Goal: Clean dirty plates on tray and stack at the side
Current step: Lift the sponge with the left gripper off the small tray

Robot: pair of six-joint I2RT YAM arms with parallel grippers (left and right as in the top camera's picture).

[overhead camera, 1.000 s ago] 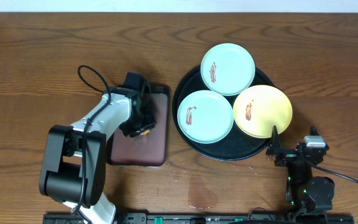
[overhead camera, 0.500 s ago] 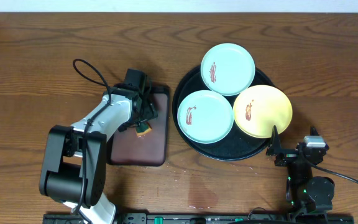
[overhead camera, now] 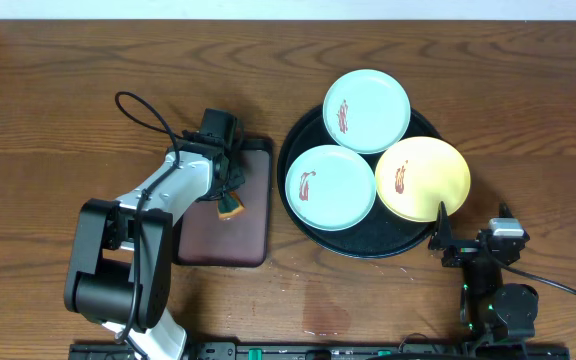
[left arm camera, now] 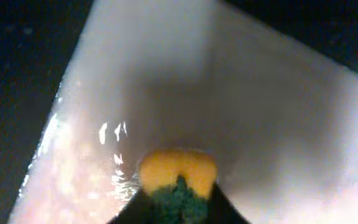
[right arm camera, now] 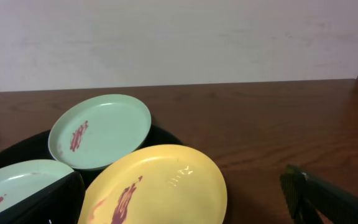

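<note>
**A:** Plates, where?

**B:** All three are on the tray point(overhead camera: 353, 241). Far blue plate point(overhead camera: 366, 110) is at its far edge, poking past the rim. Near blue plate point(overhead camera: 330, 187) is on its left half. Yellow plate point(overhead camera: 422, 179) is on its right, edge over the rim. Each has a reddish smear. None stacked on the tabletop point(overhead camera: 68, 80) beside the tray yet.

**A:** Claws?

**B:** Left claw point(overhead camera: 228, 196) is left of the tray, over a brown tray point(overhead camera: 223, 245), pinched on a yellow-and-green sponge point(left arm camera: 178, 174). Can't tell if the sponge touches the brown tray. I see nothing else in it. Right claw point(overhead camera: 442, 230) is just near-right of the tray, by the yellow plate, spread wide, holding nothing.

**A:** Handling?

**B:** My guess is the plates are light, stiff and glossy, so slippery. Pinch the raised rim; the yellow plate's overhanging edge looks easiest. The sponge is soft, so wipe lightly or a plate may skate on the glossy tray.
</note>
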